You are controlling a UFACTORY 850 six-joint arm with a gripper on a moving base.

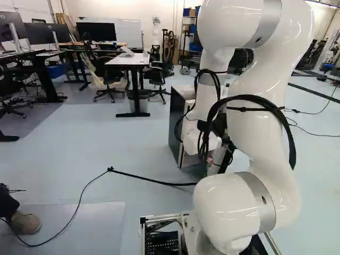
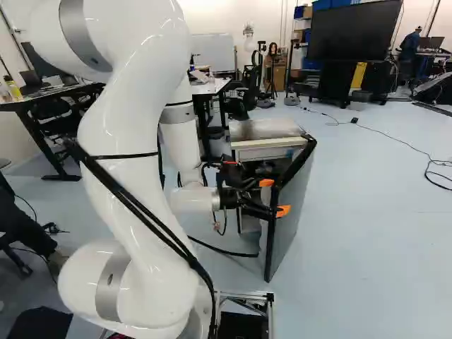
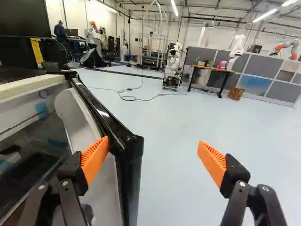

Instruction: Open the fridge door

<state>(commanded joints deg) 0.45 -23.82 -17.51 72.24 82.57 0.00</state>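
From here the fridge (image 2: 265, 130) stands mid-frame in the right base view, its door (image 2: 295, 212) swung partly out (stiff, slick, probably light on its hinge), best taken by the black edge (image 3: 130, 162), where the gripper (image 3: 154, 160) spreads wide, gripping nothing.

Small fridge (image 2: 263, 130) with scuffed pale top, upright on pale floor, black-edged door (image 2: 291, 205) standing open, interior exposed
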